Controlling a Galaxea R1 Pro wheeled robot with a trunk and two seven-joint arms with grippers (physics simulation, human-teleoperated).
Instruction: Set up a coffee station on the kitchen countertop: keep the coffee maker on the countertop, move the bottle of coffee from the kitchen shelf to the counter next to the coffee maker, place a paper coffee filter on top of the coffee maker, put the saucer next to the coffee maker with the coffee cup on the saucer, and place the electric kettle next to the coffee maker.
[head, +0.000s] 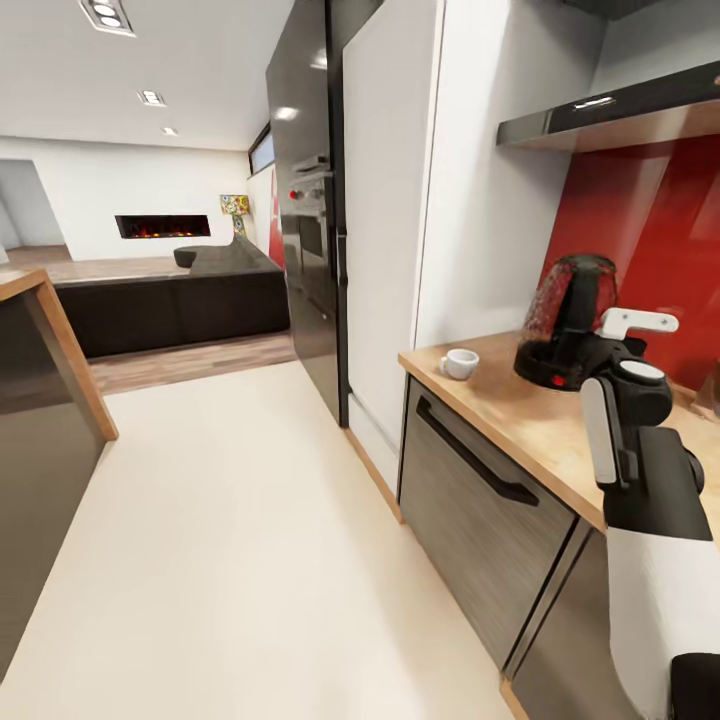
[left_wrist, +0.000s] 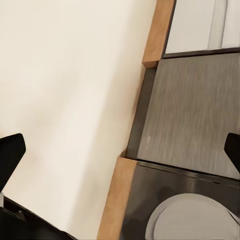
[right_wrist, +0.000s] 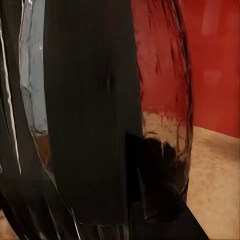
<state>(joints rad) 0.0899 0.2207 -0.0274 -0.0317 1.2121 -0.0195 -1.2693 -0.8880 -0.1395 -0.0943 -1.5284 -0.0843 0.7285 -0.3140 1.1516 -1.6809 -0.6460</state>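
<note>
Where the right arm reaches over the worktop (head: 520, 410), its pincer is hidden behind the wrist, so I can't tell its state. Right wrist camera sits tight against one kettle (right_wrist: 95, 115); black handle and dark glass blur together, base cut off. Kettle stands on the worktop directly beyond that pincer, red wall behind. One white cup (head: 460, 363) sits well to the pincer's left, near the worktop end. Left pincer (left_wrist: 120, 150) spread wide, aimed at floor and cabinet fronts.
</note>
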